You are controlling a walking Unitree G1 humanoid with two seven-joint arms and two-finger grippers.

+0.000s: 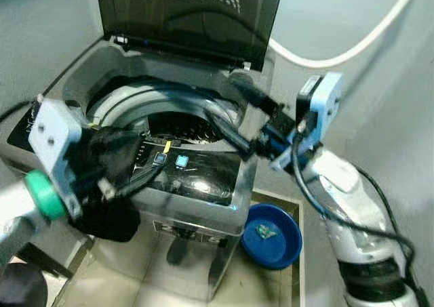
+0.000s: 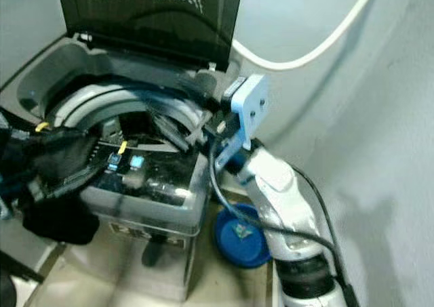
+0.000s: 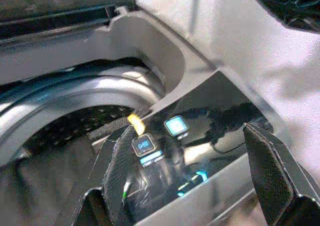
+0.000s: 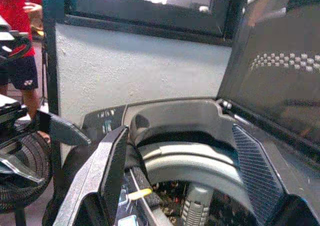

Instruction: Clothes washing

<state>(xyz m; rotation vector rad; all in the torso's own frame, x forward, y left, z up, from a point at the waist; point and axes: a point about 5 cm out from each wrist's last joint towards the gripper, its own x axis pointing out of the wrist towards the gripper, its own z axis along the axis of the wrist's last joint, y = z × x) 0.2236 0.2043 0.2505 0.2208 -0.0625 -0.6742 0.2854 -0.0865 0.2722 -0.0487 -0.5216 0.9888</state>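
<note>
1. You are facing a top-loading washing machine [image 1: 203, 185] with its dark lid [image 1: 190, 15] standing upright and open. The drum [image 1: 180, 127] shows below the grey rim ring.
2. Your left gripper [image 1: 146, 165] is beside a dark garment [image 1: 112, 185], its fingers [image 3: 272, 176] open and holding nothing. Most of the bundle hangs over the machine's front left corner, outside the tub; part drapes across the control panel [image 1: 196, 175] toward the drum.
3. Your right gripper [image 1: 234, 134] reaches over the drum opening from the right, fingers [image 4: 112, 171] spread apart and holding nothing.
4. The step in hand looks like loading: the garment seems not yet inside. The next move likely calls for grasping the bundle and lifting it clear of the panel and over the rim before letting go.
5. Watch the two lit buttons [image 1: 171, 160] beside the cloth; dragging it could press them.
6. A blue bowl [image 1: 271, 236] sits on the floor just right of the machine. A white hose [image 1: 352, 46] curves along the wall. A person in red stands in the background of the right wrist view.
</note>
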